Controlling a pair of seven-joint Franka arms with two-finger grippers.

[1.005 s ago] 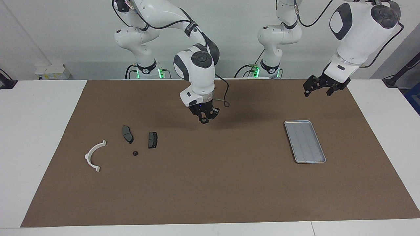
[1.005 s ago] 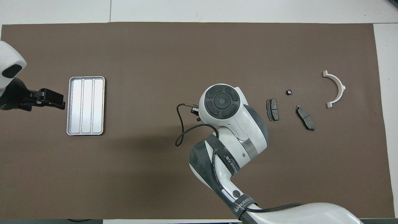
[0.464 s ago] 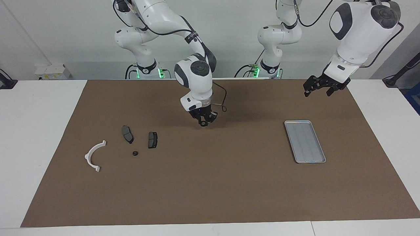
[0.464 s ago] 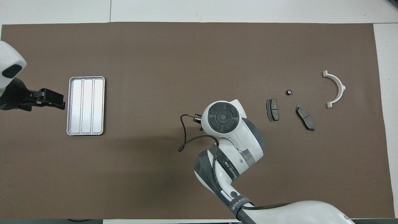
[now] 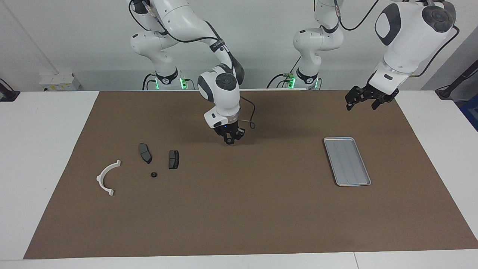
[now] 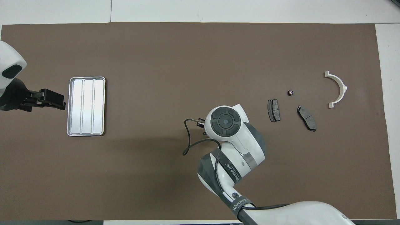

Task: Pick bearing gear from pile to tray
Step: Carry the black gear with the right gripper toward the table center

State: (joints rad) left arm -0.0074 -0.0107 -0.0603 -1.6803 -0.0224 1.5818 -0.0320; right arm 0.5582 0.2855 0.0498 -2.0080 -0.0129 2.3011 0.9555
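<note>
My right gripper (image 5: 229, 141) hangs low over the middle of the brown mat, fingertips drawn together on a small dark bearing gear. In the overhead view its wrist hides the fingers. The pile lies toward the right arm's end: a white curved arc (image 5: 107, 178) (image 6: 337, 89), two dark grey pads (image 5: 145, 152) (image 5: 173, 159) and one small black round piece (image 5: 153, 174) (image 6: 290, 92). The silver tray (image 5: 347, 161) (image 6: 86, 106) lies toward the left arm's end and holds nothing. My left gripper (image 5: 361, 106) (image 6: 59, 101) waits open over the mat beside the tray.
A brown mat (image 5: 239, 209) covers most of the white table. A thin black cable (image 6: 187, 143) loops off the right wrist. Both arm bases stand at the robots' edge of the table.
The right arm has drawn back toward the robots and sunk lower over the mat, its grip unchanged. The left arm has not moved.
</note>
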